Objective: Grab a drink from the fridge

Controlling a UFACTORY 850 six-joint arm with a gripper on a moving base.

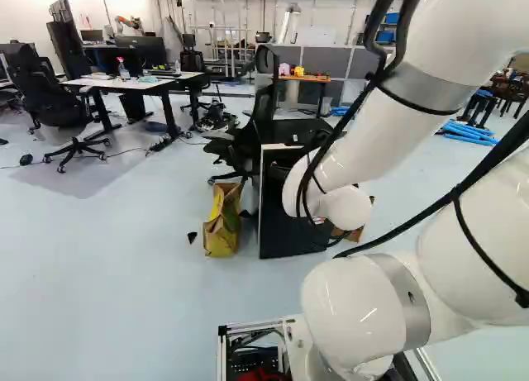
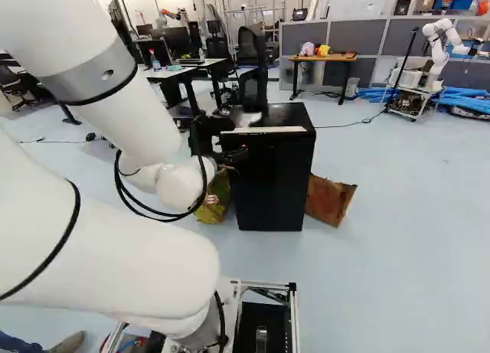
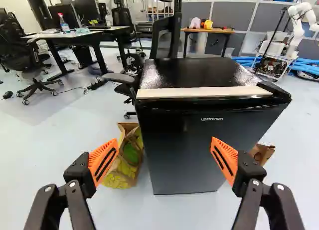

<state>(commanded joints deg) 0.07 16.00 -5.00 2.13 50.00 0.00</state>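
Black and boxy, the fridge (image 3: 174, 150) stands on the pale floor (image 3: 65, 165) straight ahead of the gripper (image 2: 232, 158), its door closed and its front towards the arm (image 1: 355, 141). Along the near edge of the fridge's shiny top runs a pale strip (image 3: 199, 92), reaching nearly from corner to corner.

In the wrist view the gripper (image 3: 165, 141) is open, its two fingers spread well apart with the orange pads (image 3: 103, 162) slanting towards each other, short of the door.

A brown paper bag (image 3: 124, 165) with yellow and green on it stands on the floor just beside the fridge, on the side towards the white desk (image 3: 107, 30). By the fridge's opposite side lies a brown piece (image 2: 329, 200), which looks like cardboard, though it could be another bag.

Behind the fridge is a black office chair (image 3: 167, 38). A spray bottle (image 3: 64, 24) stands on the white desk, in front of a monitor. Further back, a pink thing (image 3: 195, 23) and a yellow one (image 3: 208, 25) sit side by side on the wooden table (image 2: 341, 57), in from its corners. At the right of the right base view stands another robot (image 2: 439, 50).
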